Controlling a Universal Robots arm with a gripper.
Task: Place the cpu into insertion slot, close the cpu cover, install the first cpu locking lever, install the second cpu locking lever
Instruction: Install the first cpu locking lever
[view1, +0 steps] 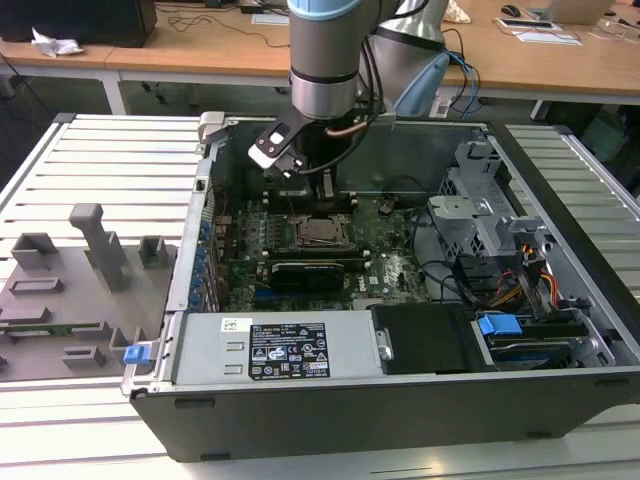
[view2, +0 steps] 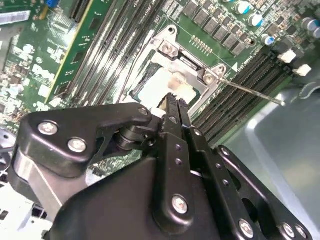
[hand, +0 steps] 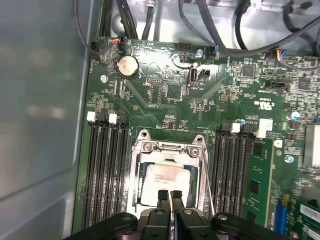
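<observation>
Hand (hand: 169, 195) is held low over the cpu (hand: 166, 177) in the insertion slot (hand: 136, 170).
Fingers (hand: 162, 196) are nearly closed, at the cpu's edge; contact is unclear.

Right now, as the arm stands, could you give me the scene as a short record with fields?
gripper: nearly shut, at the edge of the cpu; contact unclear
cpu: lying in the insertion slot
cpu cover: down, framing the chip
locking lever: thin rod sticking out over the memory slots, seemingly unlatched
computer case: open, arm reaching inside
</observation>
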